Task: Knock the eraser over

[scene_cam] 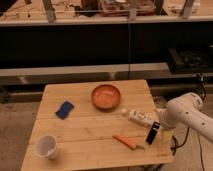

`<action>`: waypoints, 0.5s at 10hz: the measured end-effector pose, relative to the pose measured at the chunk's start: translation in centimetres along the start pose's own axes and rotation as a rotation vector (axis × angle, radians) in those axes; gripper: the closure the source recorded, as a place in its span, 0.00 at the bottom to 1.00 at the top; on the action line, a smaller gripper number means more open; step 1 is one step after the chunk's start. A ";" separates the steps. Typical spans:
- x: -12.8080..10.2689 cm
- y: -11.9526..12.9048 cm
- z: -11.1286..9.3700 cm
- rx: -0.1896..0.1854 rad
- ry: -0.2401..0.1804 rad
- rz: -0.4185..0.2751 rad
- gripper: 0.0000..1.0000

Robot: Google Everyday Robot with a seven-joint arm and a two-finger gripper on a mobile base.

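Lab or workshop: bench [75, 19] strewn with wires [65, 6] behind wooden table [90, 127]; gripper [161, 129] at table's right edge, by eraser [153, 133].

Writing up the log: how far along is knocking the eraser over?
Done: the gripper sits at the right edge of the wooden table, beside the small black rectangular eraser. In hand: lining up the push; whether they touch I cannot tell. Left: the eraser stands on end near the orange carrot, so toppling it remains.
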State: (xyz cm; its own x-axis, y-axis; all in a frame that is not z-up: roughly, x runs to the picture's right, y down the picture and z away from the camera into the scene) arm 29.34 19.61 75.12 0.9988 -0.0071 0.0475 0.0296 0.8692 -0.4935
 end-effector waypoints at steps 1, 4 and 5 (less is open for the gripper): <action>-0.6 -0.2 0.4 0.001 -0.002 -0.004 0.07; -0.3 0.0 1.1 0.002 0.000 -0.008 0.07; -0.6 -0.1 1.4 0.006 -0.001 -0.017 0.07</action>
State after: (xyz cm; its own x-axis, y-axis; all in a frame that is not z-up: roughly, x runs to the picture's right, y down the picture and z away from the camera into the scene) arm 28.71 20.17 76.36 0.9981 -0.0218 0.0568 0.0468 0.8721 -0.4871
